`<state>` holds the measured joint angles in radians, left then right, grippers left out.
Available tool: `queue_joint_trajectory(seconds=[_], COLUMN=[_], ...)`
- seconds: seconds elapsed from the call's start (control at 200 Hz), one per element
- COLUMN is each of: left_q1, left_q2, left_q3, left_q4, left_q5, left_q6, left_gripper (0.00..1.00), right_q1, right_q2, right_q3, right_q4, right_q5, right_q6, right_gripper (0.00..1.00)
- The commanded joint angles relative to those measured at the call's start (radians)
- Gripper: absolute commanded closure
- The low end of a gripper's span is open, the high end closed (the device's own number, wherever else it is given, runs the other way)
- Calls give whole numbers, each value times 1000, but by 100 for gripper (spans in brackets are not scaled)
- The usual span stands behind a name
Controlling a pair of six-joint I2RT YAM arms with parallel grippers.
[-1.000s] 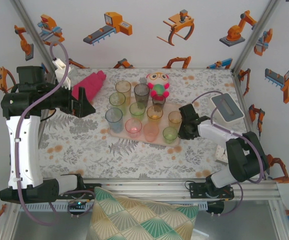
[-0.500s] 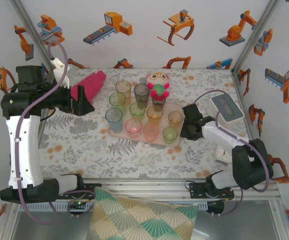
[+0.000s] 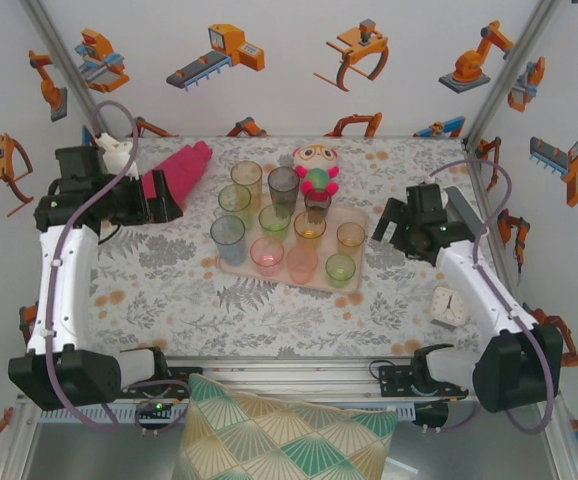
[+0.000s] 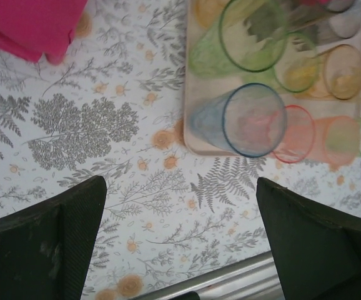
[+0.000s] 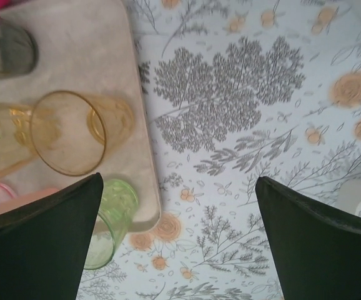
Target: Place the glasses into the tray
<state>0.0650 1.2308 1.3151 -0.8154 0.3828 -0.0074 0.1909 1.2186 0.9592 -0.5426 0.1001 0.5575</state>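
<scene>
Eleven small translucent glasses [image 3: 274,218] stood grouped at the middle of the table [image 3: 169,290], somewhat toward its far edge. Three were green, one was a blue glass [image 3: 227,232], one a pink glass [image 3: 267,255] and one a grey glass [image 3: 283,183]. Four ran from amber to orange, and one, just beside the plush toy, was too dark to name by colour. All were smooth, round, tapering tumblers, upright with their mouths up.

Most of them stood on the single tray [image 5: 74,37], a flat beige rectangle with rounded corners, a low rim and a matte surface. The two farthest, the grey one and an amber one, could have been on it or just beyond its far edge; the top view did not settle which.

One soft red-green plush toy [image 3: 315,168] sat at the far side of the group. One folded magenta cloth [image 3: 181,170] lay toward the far left corner. One small white clock [image 3: 450,306] lay near the right edge. The table covering was pale, printed with grey ferns and orange flowers.

The left gripper [image 4: 180,186] hovered over the table left of the tray, near the cloth, with its dark jaws spread wide and nothing between them. The right gripper [image 5: 179,181] hovered just off the tray's right edge, its jaws equally wide and empty. An amber and a green glass stood on the tray corner beside it.
</scene>
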Motion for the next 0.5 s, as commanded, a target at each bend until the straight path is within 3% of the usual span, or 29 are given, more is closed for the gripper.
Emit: queue_joint_trajectory(seconds=[0.0, 0.175, 0.31, 0.496], left_q1=[30, 72, 78, 77], left_q2=[-52, -70, -4, 111], left_q3=[-183, -433, -550, -755], left_q4=[283, 636, 874, 1244], left_q5=[-56, -138, -149, -137], left_q6=[-81, -93, -86, -67], left_gripper=[3, 3, 3, 3], right_q1=[-25, -37, -82, -119], right_q2=[31, -13, -53, -22], right_q3=[41, -78, -205, -355], right_q4=[74, 361, 593, 832], right_q5=[5, 134, 72, 73], right_q6=[-158, -378, -496, -529], right_gripper=[1, 1, 1, 1])
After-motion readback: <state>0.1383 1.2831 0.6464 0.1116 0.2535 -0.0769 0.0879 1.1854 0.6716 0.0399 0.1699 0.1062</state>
